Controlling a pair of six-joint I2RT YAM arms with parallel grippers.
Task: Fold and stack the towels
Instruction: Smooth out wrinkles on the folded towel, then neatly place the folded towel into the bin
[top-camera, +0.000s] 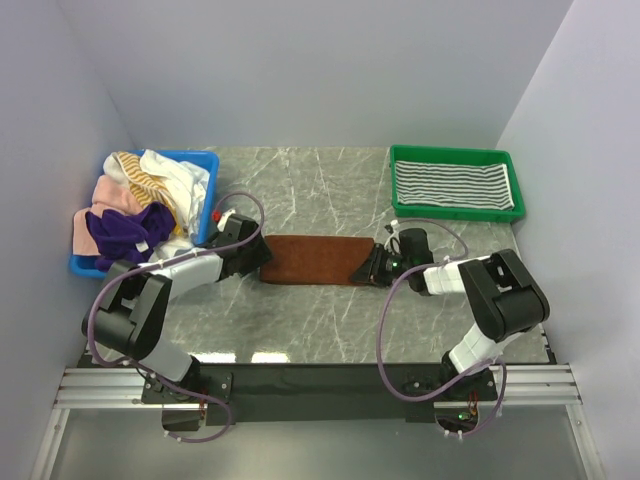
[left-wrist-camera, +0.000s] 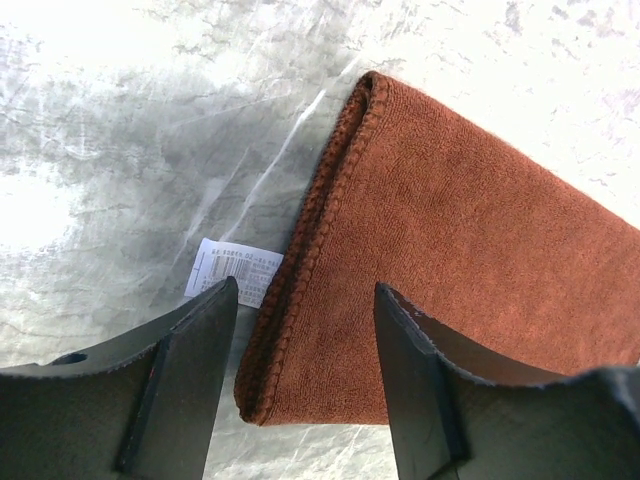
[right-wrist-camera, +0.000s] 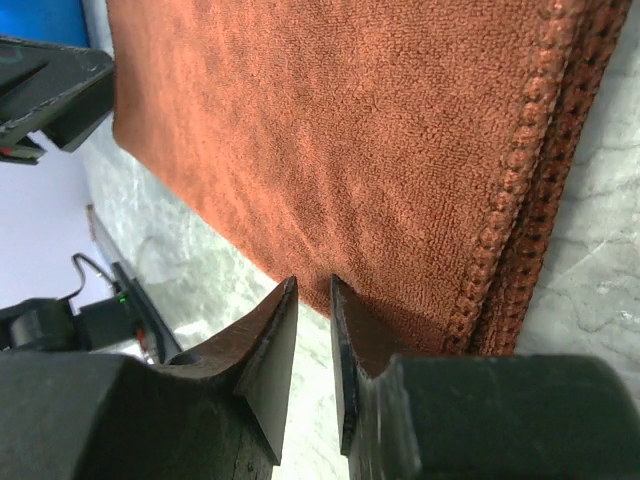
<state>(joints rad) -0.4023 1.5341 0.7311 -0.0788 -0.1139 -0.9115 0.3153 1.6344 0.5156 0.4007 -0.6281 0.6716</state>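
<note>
Marble table (top-camera: 330, 190) with a brown towel (top-camera: 310, 260) lying folded in a strip at its middle.
Left gripper (left-wrist-camera: 307, 288) stands open astride the strip's left end. Right gripper (right-wrist-camera: 314, 285) has its fingers nearly together at the right end's edge; whether they pinch cloth cannot be told.

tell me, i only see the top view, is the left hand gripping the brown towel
observer: No. The left hand is open, its fingers straddling one end of the brown towel.
operator: anything odd at that end
observer: A white label sticks out from the folded edge, next to one finger.
operator: and the right hand
observer: The right hand has its fingers nearly together at the towel's long edge. I cannot tell if cloth is pinched.
</note>
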